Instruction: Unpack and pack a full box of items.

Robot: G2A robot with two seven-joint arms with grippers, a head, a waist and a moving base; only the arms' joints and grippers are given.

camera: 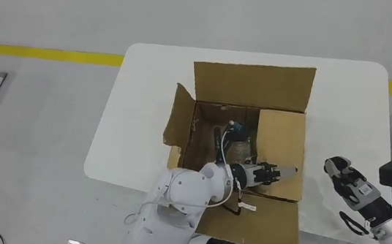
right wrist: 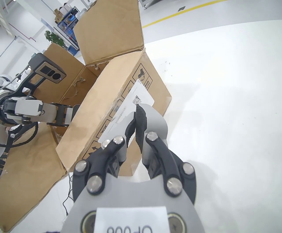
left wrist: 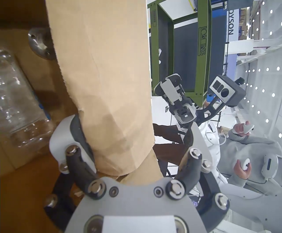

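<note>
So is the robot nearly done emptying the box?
Not nearly. Done: most flaps of the box are folded out. In hand: the left gripper straddles the side flap that leans inward. Left: a clear bottle lies inside, and the right gripper hangs shut and empty beside the box.

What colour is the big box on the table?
The box is plain brown cardboard, clearest from the top view.

The box (camera: 252, 85) was plain brown cardboard, with a white label (right wrist: 134, 103) printed in black on one side. The tabletop (camera: 145, 116) was white, the floor (camera: 49, 1) grey with a yellow stripe (camera: 42, 52), and the right tool (right wrist: 137, 112) silver-grey with black pads (right wrist: 141, 125)
</note>
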